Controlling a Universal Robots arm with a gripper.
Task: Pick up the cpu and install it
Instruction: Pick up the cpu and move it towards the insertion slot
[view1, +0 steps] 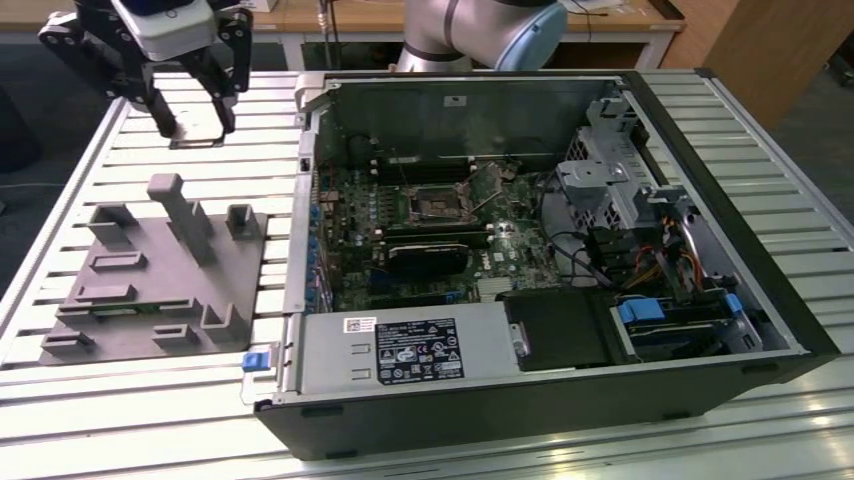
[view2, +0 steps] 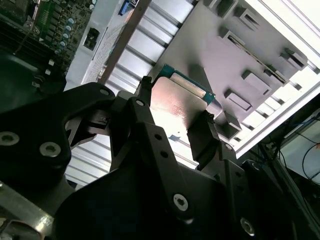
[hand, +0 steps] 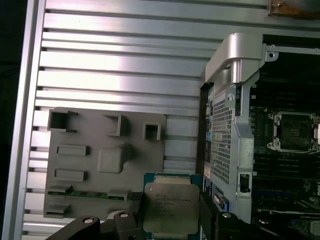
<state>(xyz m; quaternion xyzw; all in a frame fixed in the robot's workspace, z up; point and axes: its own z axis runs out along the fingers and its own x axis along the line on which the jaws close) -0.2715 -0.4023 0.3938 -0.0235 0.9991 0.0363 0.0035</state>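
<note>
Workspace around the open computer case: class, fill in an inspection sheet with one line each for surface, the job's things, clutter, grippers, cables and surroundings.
Surface: slatted metal table, carrying the open computer case.
Job's things: cpu lifted, held in the gripper; motherboard socket inside the case, cpu not in it.
Clutter: grey fixture plate with raised blocks, beside the case.
Grippers: gripper shut on the cpu, above the table near the fixture plate.
Cables: coloured wire bundles inside the case, at the exterior view's right.
Surroundings: wooden furniture beyond the table.
</note>
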